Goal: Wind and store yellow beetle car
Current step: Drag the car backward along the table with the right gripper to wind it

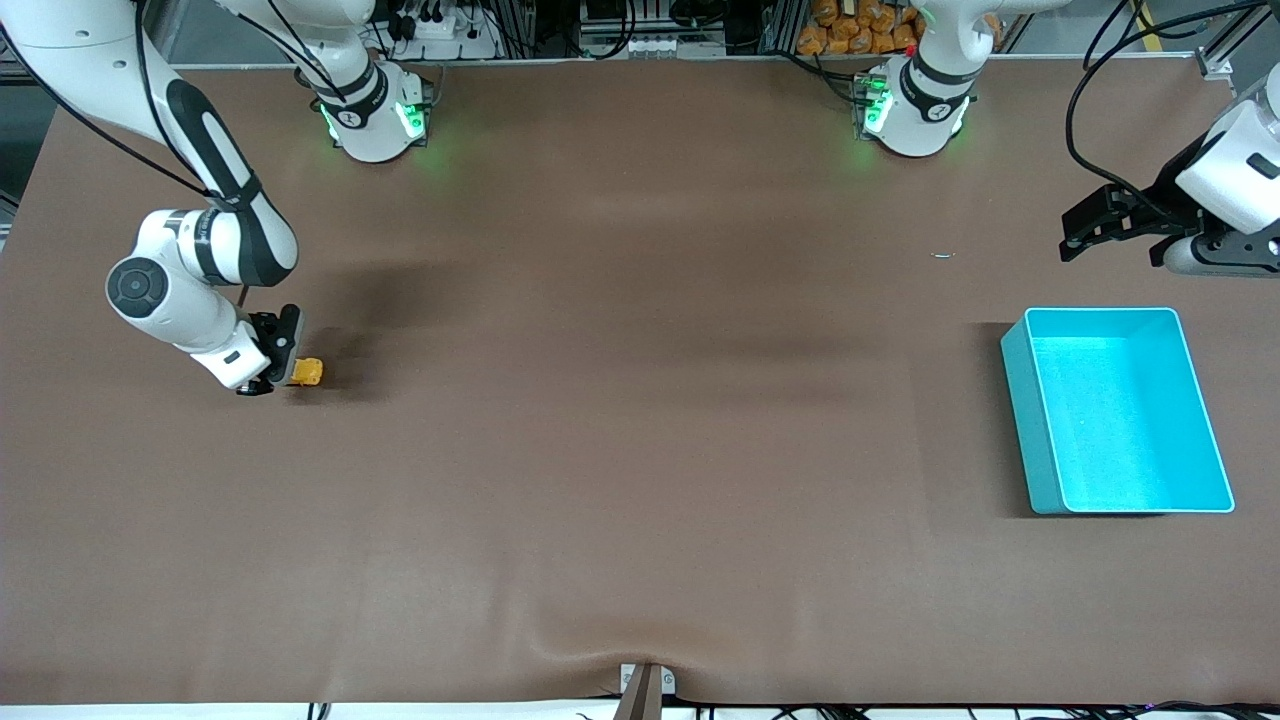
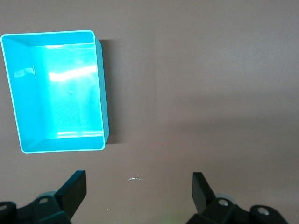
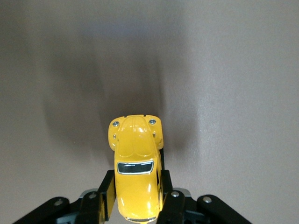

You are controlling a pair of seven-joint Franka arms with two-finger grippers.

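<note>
Brown and bare but for a few things, the counter (image 1: 640, 450) carries the turquoise bin (image 1: 1120, 500) at the left arm's end. Well apart from the bin, at the right arm's end, we see the car (image 1: 308, 372) low at the counter, clamped between the jaws of the right gripper (image 1: 283, 365). The right wrist view shows the car (image 3: 135, 172) nose-out, the fingers (image 3: 106, 196) pressed on its flanks. We judge the grasp made and little else: whether the car is wound we cannot say, and storing is all still to do, since the bin sits empty. The left gripper (image 2: 139, 189) waits over the counter just beside the bin (image 2: 100, 88), its jaws spread wide with nothing between them.

Hidden from us are the car's wheels and tail, so we cannot tell whether the wheels touch the counter. A small pale speck (image 1: 943, 255) near the bin is too small to name.
</note>
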